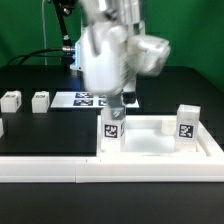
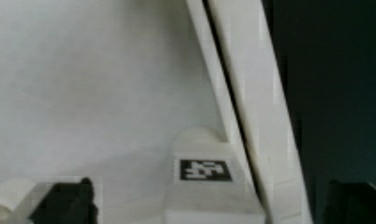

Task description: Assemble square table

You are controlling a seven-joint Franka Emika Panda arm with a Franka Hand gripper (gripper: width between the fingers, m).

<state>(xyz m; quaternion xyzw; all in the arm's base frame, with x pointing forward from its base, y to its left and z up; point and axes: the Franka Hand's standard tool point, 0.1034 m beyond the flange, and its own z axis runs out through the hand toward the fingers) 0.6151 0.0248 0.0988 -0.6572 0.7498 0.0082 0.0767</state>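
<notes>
**Exterior view:** The gripper [image 1: 118, 103] hangs released just above the corner of the top [image 1: 160, 146] on the exterior view's left. It is right over the leg [image 1: 111, 128] standing upright there. A second leg [image 1: 186, 122] stands upright at the corner on the exterior view's right. The top is a smooth white plastic square with a raised rim. The legs are small white blocks bearing black-and-white tags. Two loose legs [image 1: 10, 100] [image 1: 40, 100] sit on the black bench [image 1: 40, 135] beside the marker board [image 1: 85, 99], well apart from the gripper. A long white rail [image 1: 50, 168] edges the bench's front. The arm [image 1: 105, 50] points steeply down and is blurred.

**Wrist view:** The dark fingers [image 2: 60, 200] stand wide apart, clamping nothing. Between them lie the top's flat white face, its straight rim ridge [image 2: 238, 100] and a tag [image 2: 203, 170].
</notes>
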